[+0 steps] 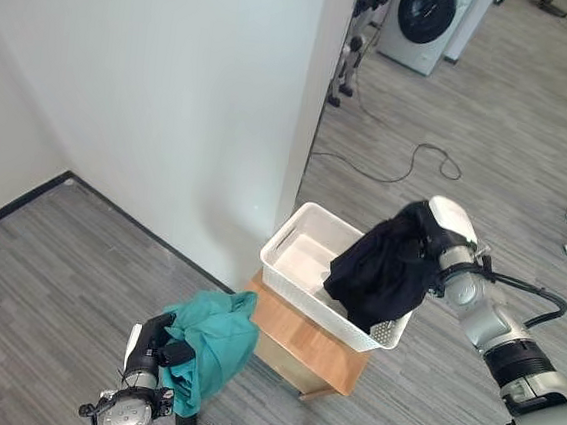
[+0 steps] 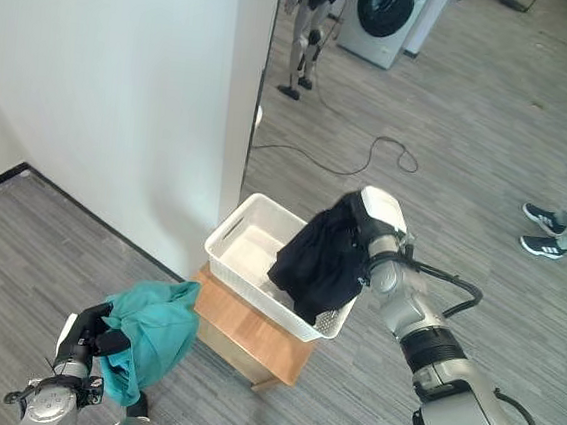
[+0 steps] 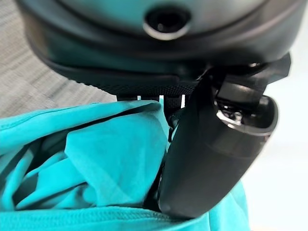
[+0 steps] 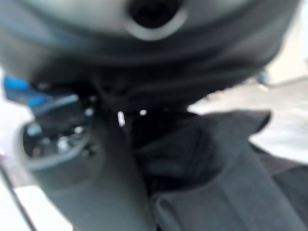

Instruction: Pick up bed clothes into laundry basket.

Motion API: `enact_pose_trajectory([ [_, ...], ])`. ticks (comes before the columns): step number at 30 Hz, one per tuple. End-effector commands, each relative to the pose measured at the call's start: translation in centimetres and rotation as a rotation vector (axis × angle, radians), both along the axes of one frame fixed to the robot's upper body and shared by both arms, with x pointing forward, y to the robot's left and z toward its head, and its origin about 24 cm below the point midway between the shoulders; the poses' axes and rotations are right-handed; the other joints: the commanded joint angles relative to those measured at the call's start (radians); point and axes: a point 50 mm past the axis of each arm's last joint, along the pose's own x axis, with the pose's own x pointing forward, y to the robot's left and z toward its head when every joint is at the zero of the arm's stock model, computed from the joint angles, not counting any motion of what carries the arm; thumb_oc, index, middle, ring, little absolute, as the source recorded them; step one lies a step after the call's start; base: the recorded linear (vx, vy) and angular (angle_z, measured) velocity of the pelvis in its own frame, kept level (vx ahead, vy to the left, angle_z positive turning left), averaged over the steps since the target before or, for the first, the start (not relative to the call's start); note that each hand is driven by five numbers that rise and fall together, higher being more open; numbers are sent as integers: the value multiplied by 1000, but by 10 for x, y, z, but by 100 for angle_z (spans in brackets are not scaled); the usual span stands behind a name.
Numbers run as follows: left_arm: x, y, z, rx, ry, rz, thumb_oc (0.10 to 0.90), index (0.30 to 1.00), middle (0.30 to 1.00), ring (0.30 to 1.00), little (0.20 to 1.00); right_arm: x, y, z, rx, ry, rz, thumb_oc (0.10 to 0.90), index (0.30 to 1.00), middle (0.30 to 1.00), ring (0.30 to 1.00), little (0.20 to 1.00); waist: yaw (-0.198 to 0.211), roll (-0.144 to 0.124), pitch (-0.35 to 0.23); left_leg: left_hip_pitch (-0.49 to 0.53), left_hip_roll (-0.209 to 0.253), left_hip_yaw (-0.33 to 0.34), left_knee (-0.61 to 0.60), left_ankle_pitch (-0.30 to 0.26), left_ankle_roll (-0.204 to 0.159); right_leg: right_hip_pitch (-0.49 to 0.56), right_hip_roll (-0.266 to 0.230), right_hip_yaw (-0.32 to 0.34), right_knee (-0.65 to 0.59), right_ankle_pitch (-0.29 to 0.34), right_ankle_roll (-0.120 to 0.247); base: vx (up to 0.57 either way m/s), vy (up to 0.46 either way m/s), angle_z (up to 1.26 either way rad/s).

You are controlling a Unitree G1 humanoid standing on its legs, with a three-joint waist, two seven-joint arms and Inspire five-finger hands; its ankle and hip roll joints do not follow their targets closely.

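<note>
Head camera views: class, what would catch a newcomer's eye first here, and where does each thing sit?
First the black garment, bunched in the right hand and hanging over the near corner of the white laundry basket, which sits on a low wooden stand beside a white wall. Next the teal garment, gripped in the left hand low at the robot's left, short of the basket.

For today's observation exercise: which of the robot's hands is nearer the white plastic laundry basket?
Right. The right hand holds black cloth over the white plastic laundry basket; the left hand holds teal cloth beside its stand.
</note>
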Motion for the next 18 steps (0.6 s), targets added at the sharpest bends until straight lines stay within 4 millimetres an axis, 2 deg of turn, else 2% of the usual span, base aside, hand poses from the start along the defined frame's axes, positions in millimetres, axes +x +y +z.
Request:
enact_pose_trajectory([
  [1, 43, -10, 54, 21, -286, -122, 400, 300, 300, 300, 300, 25, -12, 91, -35, -260, -44, 800, 900, 900, 900, 900, 16, -5, 36, -34, 38, 11, -3, -109, -30, 53, -21, -29, 7, -179, 14, -64, 5, 22],
  [6, 42, -5, 50, 26, -275, -72, 400, 300, 300, 300, 300, 6, -32, 118, -11, -413, -67, 800, 900, 900, 900, 900, -24, 0, 28, -15, 35, 19, -3, -125, -26, 65, -27, -19, 7, -183, 24, -15, 14, 2],
  [7, 41, -4, 50, 34, -277, -66, 400, 300, 300, 300, 300, -1, -38, 127, -14, -459, -74, 800, 900, 900, 900, 900, -32, -1, 21, -13, 33, 20, -3, -126, -23, 67, -29, -17, 7, -180, 25, 58, 47, -4],
  [8, 41, -3, 52, 51, -284, -56, 400, 300, 300, 300, 300, -15, -43, 144, 14, -578, -76, 800, 900, 900, 900, 900, -58, -4, 3, 6, 29, 25, -3, -140, -21, 77, -33, -13, 7, -181, 29, 37, 37, -4],
  [9, 42, -3, 52, 53, -284, -59, 400, 300, 300, 300, 300, -16, -44, 143, 15, -577, -80, 800, 900, 900, 900, 900, -54, -5, 1, 1, 28, 25, -3, -136, -18, 73, -33, -13, 7, -177, 28, 73, 38, -11],
  [10, 44, -4, 55, 61, -301, -51, 400, 300, 300, 300, 300, -33, -51, 164, 45, -706, -81, 800, 900, 900, 900, 900, -81, -10, -14, 16, 22, 29, -3, -145, -14, 79, -36, -8, 7, -175, 31, 47, 18, -6],
  [13, 52, -7, 67, 90, -359, -75, 400, 300, 300, 300, 300, -57, -68, 180, 71, -827, -114, 800, 900, 900, 900, 900, -124, -14, -38, 37, 15, 36, -3, -161, -11, 88, -43, -3, 7, -175, 36, 54, 15, -3],
  [14, 53, -9, 70, 102, -370, -84, 400, 300, 300, 300, 300, -64, -71, 179, 82, -851, -124, 800, 900, 900, 900, 900, -130, -16, -42, 39, 13, 37, -3, -159, -8, 86, -45, -1, 7, -170, 36, 40, 18, -8],
  [16, 63, -10, 94, 175, -474, -104, 400, 300, 300, 300, 300, -87, -88, 169, 150, -913, -183, 800, 900, 900, 900, 900, -177, -12, -59, 59, 7, 48, -3, -178, -3, 91, -50, 13, 7, -171, 40, 36, 13, -13],
  [17, 63, -11, 95, 177, -474, -110, 400, 300, 300, 300, 300, -89, -89, 168, 150, -913, -189, 800, 900, 900, 900, 900, -171, -14, -61, 53, 6, 48, -3, -172, -1, 85, -51, 13, 7, -166, 39, 32, 5, -13],
  [18, 68, -8, 117, 226, -571, -96, 400, 300, 300, 300, 300, -99, -101, 152, 153, -893, -250, 800, 900, 900, 900, 900, -202, -8, -70, 64, 4, 56, -3, -180, 4, 83, -53, 26, 7, -164, 40, 4, 2, -15],
])
